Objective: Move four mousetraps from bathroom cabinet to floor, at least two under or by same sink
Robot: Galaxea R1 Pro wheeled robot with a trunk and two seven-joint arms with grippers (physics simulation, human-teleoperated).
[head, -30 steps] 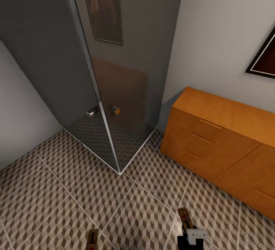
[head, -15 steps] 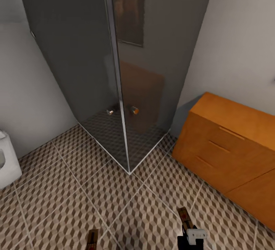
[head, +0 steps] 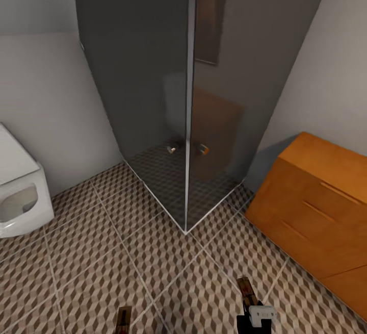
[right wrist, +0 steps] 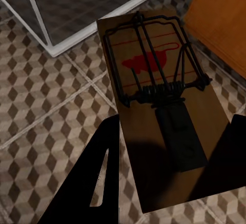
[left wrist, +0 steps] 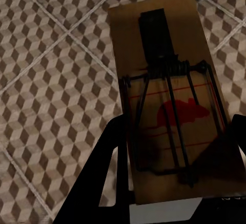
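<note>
My left gripper [left wrist: 177, 129] is shut on a mousetrap [left wrist: 169, 106], a brown board with dark wire and a red mouse print, held above the bathroom floor [left wrist: 56, 80]. A second mousetrap [right wrist: 159, 111] sits between the black fingers [right wrist: 105, 167] of my right gripper [right wrist: 174, 126], which is shut on it. In the head view both mousetraps [head: 123, 320] [head: 246, 289] poke up at the bottom edge, the right one ahead of the right gripper [head: 259, 317]. The orange-brown cabinet [head: 316, 206] stands at the right against the wall. The bathroom sink is out of view.
A dark glass shower enclosure [head: 183, 99] with a pale frame fills the corner ahead. Its corner post reaches the cube-patterned floor [head: 92, 262]. A white toilet [head: 18, 196] stands at the left wall. Open tiles lie between the toilet, the shower and the cabinet.
The whole head view has swung to the left: the toilet has come into the picture and the cabinet has slid right. Both grippers still hold their mousetraps in the same place.
</note>
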